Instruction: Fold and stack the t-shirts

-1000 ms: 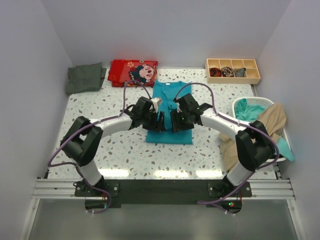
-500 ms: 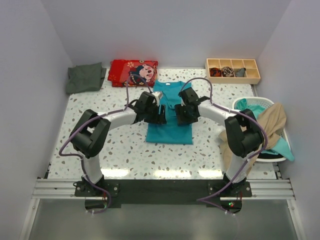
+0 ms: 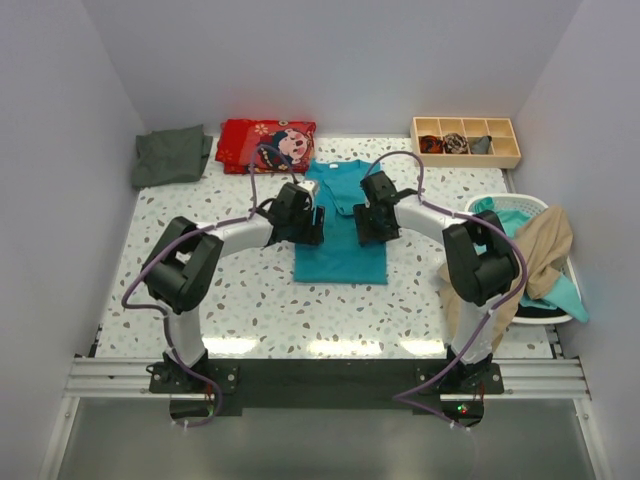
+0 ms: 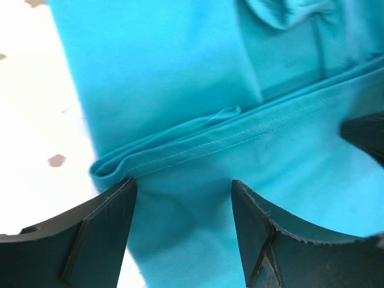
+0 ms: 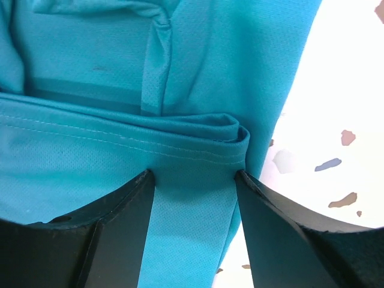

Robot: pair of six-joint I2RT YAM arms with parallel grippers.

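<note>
Top view: teal t-shirt lies flat on the near side of the red printed cloth, slightly right; my left gripper and right gripper are down over it, side by side. Left wrist: my fingers spread apart, folded hem lying across between them, nothing pinched. Right wrist: same, fingers apart over the folded hem, no grip

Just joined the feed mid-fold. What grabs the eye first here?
The bright teal t-shirt lies dead centre. The left gripper and right gripper sit side by side over it, jaws apart across its folded-up stitched hem. Next come the red cartoon-print cloth at the back edge and the white basket at right, spilling a beige shirt over its rim.
</note>
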